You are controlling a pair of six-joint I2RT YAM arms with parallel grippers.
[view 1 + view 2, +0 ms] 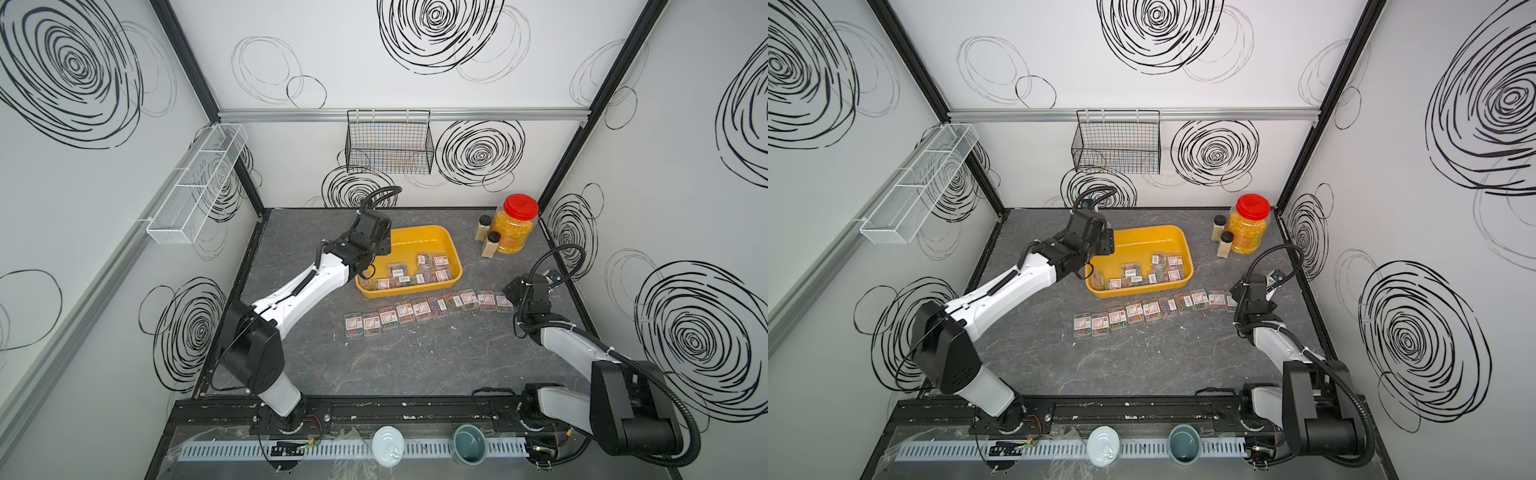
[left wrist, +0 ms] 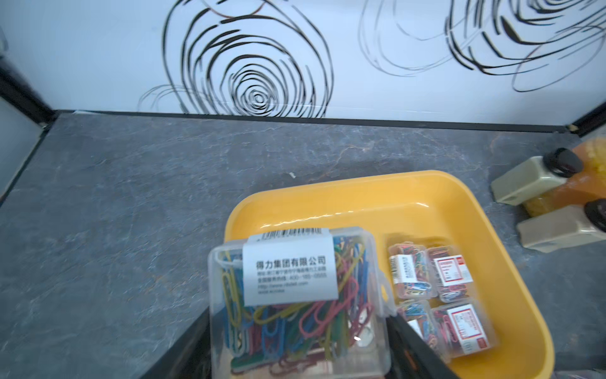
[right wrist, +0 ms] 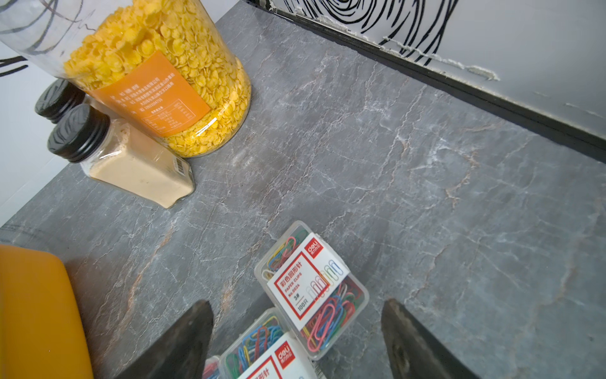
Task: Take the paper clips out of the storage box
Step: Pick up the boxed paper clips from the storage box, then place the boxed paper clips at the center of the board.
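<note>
Case point(image 2: 292, 272) sits pinched in left gripper point(image 2: 300, 323). Grey table point(image 1: 395, 365), swirly walls point(image 1: 374, 62). Yellow box point(image 1: 419, 239) holds more cases point(image 1: 439, 262). Right gripper point(image 3: 297, 304) jaws spread wide.

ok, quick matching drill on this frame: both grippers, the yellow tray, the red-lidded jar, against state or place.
1 left gripper
2 right gripper
3 storage box
4 red-lidded jar

A open, over the row-end case on the table
B beside two spice bottles
C shut on a clip case
D holds several loose cases

Pairs: 1-C, 2-A, 3-D, 4-B
</note>
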